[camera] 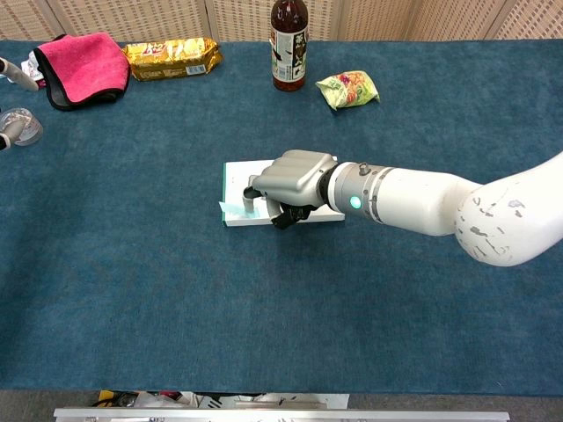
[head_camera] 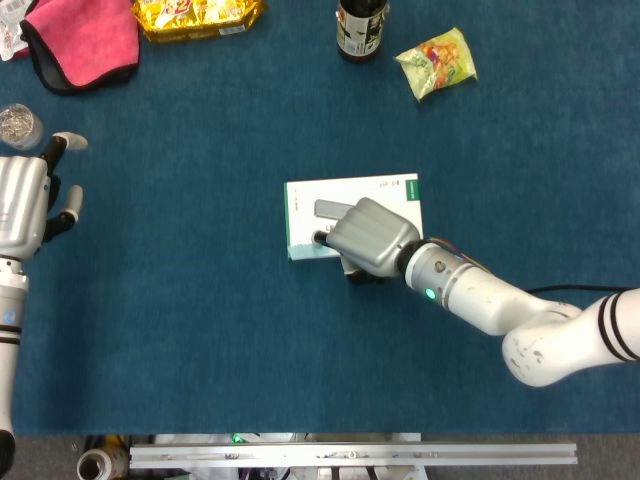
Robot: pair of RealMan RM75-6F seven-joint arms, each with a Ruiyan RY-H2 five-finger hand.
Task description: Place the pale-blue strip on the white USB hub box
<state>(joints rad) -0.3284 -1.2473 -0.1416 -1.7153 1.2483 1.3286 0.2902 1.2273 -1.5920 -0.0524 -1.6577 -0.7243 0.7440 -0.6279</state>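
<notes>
The white USB hub box (head_camera: 385, 190) (camera: 236, 176) lies flat at the middle of the blue table. My right hand (head_camera: 368, 235) (camera: 295, 180) rests knuckles-up over its front half, fingers curled down. A pale-blue strip (camera: 232, 209) (head_camera: 308, 249) sticks out from under the fingertips and lies across the box's front left corner; the hand appears to pinch its near end, though the contact is hidden. My left hand (head_camera: 25, 205) hovers at the far left edge with fingers apart, holding nothing.
A pink cloth (head_camera: 85, 40), a gold snack pack (head_camera: 195, 15), a dark bottle (camera: 288, 44) and a green snack bag (camera: 347, 88) line the far edge. A clear plastic container (head_camera: 18, 125) sits just beyond my left hand.
</notes>
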